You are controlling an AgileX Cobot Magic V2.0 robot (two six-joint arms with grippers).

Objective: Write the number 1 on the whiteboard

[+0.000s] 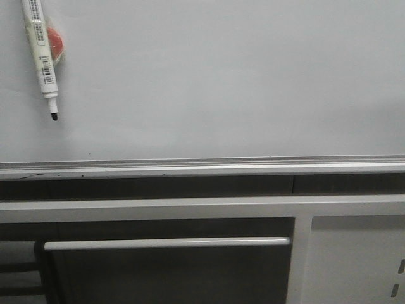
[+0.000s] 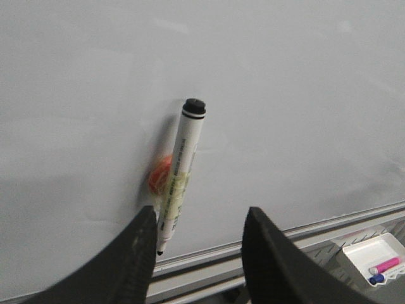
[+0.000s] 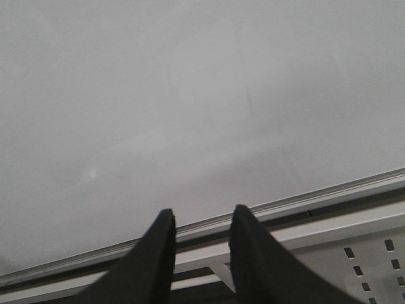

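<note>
1. So, left gripper: jaws wide apart, holding nothing. Marker sits in the gap line, closer to the left-hand finger; contact with that finger can't be told from the wrist view.
2. Marker is stuck on the whiteboard, apparently held by an orange-red holder behind the barrel. Cap is off: bare black tip points down toward the rail. The black butt end is up.
3. Front view agrees: marker hangs near the board's upper left, tilted slightly, tip lowest, well above the rail. Neither arm shows in this view.
4. Right gripper: jaws parted, narrower gap than the left, nothing between them. It faces bare board above the rail, well away from the marker.
5. Past the rail, a small tray holds a pink and a blue marker. Below the board is a cabinet with a bar handle.
6. Progress: no stroke on the board in any view, so the number 1 is not written. Marker isn't grasped either.
7. Left to do, by my read: close the left gripper on the barrel, pull it off the holder, put tip to board, draw one short vertical stroke.
</note>
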